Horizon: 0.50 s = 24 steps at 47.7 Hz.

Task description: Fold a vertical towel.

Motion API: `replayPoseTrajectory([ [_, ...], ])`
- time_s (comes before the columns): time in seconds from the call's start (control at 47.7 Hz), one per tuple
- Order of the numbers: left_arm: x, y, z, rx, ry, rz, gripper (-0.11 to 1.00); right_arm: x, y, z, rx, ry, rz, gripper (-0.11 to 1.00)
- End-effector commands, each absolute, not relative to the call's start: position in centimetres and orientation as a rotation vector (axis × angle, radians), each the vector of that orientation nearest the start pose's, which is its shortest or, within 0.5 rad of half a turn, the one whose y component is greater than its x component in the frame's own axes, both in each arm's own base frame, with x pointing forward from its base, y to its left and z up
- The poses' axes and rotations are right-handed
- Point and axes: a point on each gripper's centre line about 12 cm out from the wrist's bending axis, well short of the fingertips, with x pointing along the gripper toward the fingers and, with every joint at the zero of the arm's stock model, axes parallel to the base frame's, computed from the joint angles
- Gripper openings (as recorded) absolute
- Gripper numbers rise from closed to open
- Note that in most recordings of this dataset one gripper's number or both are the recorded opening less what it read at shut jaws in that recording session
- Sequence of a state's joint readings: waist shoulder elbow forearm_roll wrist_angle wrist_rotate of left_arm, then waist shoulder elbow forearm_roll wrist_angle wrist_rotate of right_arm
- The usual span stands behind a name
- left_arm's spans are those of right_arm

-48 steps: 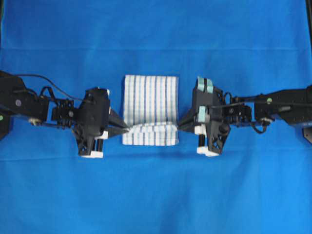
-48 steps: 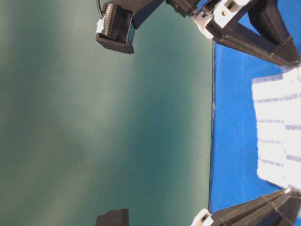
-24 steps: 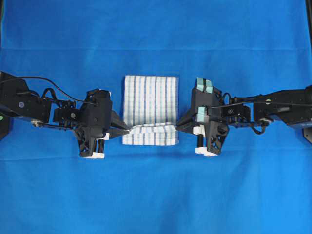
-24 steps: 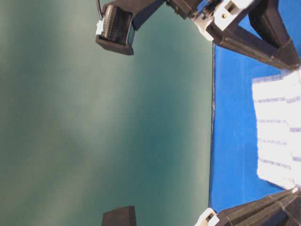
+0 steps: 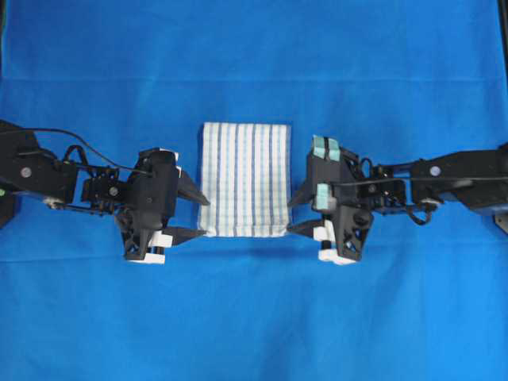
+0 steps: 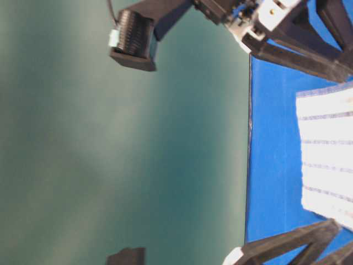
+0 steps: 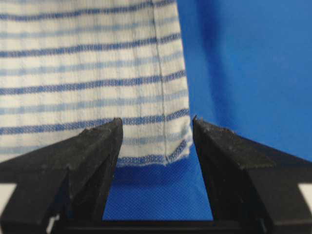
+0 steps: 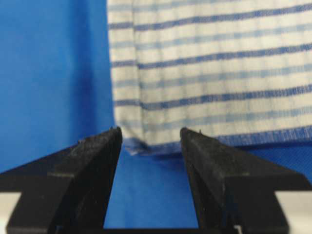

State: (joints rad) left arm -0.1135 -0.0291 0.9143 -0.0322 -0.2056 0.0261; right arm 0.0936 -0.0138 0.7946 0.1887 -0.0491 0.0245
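Overhead | left hand [image 5: 197, 212] spread, empty | right hand [image 5: 295, 212] spread, empty | towel [image 5: 244, 179] flat

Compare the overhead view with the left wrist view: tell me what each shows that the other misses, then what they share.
Only the overhead view shows the whole towel lying flat, both arms, and the right gripper open at the towel's right edge.

Only the left wrist view shows the close detail: the towel's hemmed corner, its blue stripes and weave, and bare blue table cloth in the gap between the two black fingers.

Both show the left gripper open at the towel's lower left corner, holding nothing, with the towel resting on the cloth.
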Motion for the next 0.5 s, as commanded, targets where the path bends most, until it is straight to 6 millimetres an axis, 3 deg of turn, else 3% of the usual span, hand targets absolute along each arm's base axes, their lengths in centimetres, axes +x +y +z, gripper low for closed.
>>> replayPoseTrajectory([
  [0.0,33.0,-3.8,14.6,0.039,0.634,-0.108,0.56,35.7,3.5,17.0,0.17,0.656,0.022,0.57],
  [0.23,31.9,-2.6,20.1,0.026,0.546,-0.078,0.56,34.3,2.5,23.4,0.138,0.48,0.031,0.57],
  [0.482,28.7,-1.3,26.3,0.018,0.382,-0.046,0.56,31.1,0.9,29.3,0.09,0.331,0.014,0.57],
])
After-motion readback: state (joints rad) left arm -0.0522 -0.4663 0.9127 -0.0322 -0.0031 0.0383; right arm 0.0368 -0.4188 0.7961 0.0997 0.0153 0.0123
